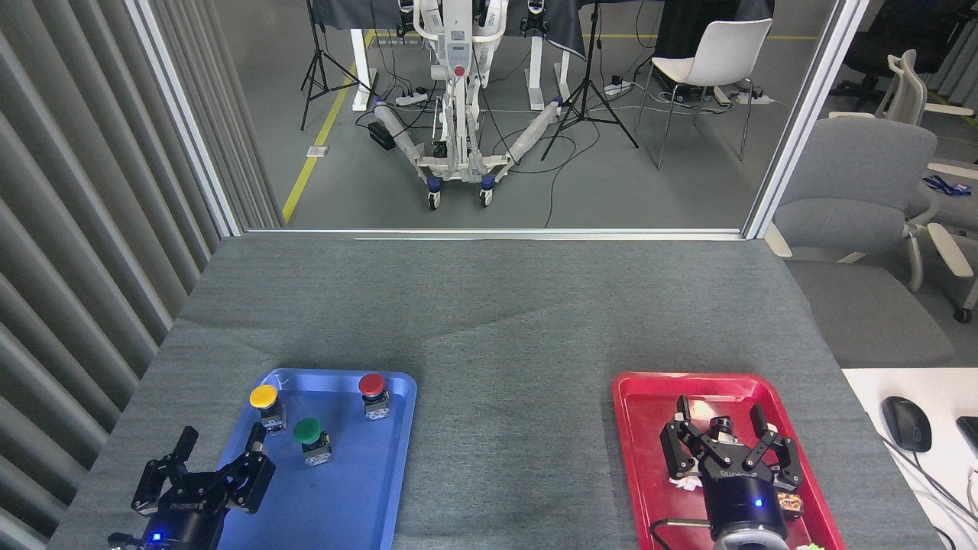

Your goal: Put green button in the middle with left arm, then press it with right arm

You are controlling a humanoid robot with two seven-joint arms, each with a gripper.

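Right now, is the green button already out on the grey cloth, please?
No, the green button sits in the blue tray, between the yellow and red ones.

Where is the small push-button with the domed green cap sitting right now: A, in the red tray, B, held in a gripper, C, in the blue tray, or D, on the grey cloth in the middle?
C: the green-capped push-button stands in the blue tray, untouched.

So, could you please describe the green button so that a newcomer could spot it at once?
Find the blue tray on the left of the grey cloth. Three push-buttons stand in it; the green button is nearest the robot, between the yellow button and the red button. Only its domed cap is green.
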